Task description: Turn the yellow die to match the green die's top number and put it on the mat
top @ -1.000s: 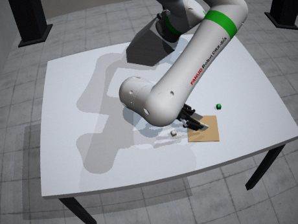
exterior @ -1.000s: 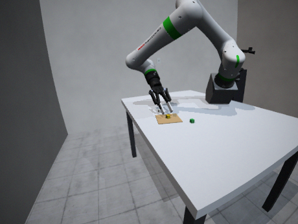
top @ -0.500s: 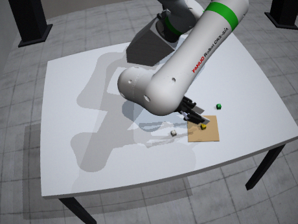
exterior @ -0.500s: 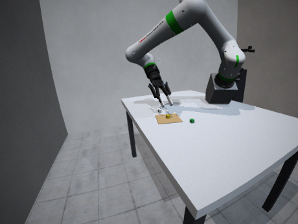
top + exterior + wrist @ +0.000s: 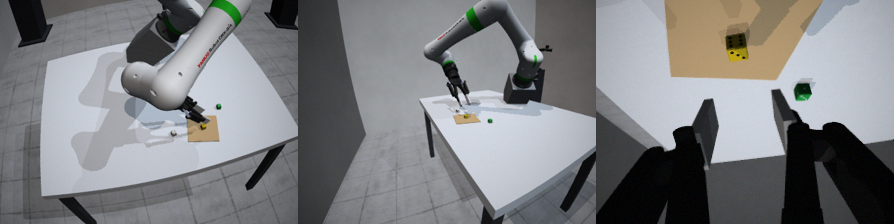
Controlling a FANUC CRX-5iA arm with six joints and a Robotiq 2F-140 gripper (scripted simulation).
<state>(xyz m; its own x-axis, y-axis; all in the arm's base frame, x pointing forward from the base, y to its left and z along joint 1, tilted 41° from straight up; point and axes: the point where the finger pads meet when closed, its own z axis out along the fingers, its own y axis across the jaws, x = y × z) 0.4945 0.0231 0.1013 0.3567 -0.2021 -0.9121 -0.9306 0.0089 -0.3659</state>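
White die (image 5: 173, 133) sits left of the mat (image 5: 207, 137), on the table (image 5: 97, 162). Yellow die (image 5: 203, 126) lies flat, fully on the mat. Gripper (image 5: 196, 114) hangs above it, part open, holding nothing. Green die (image 5: 219, 106) right, off the mat. Before retreat, compare top faces; yellow die's pips readable here.

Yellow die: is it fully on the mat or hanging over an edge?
Fully on. The yellow die sits inside the mat, tan showing all round, apart from the open gripper.
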